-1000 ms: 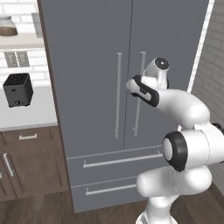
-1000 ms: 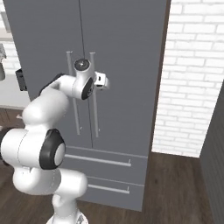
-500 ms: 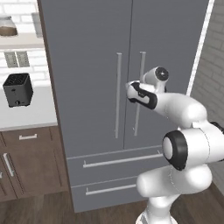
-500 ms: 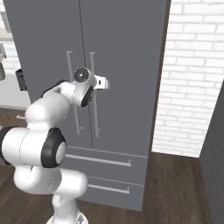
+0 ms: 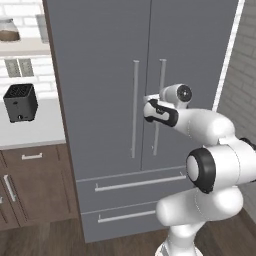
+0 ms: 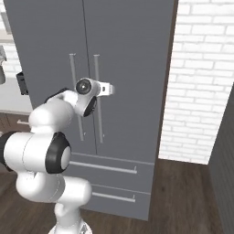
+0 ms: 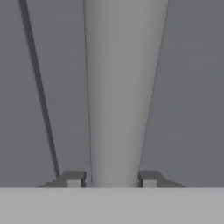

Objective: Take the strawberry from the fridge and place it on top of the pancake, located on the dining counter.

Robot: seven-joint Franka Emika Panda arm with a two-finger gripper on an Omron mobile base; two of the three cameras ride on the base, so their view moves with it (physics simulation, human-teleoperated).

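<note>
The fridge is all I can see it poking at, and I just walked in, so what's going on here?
The white arm has its gripper closed around the right door's vertical bar handle on the grey fridge. Both doors and the two bottom drawers are shut, so nothing inside can be seen yet. A pull to open that door looks like the likely next move.
</note>
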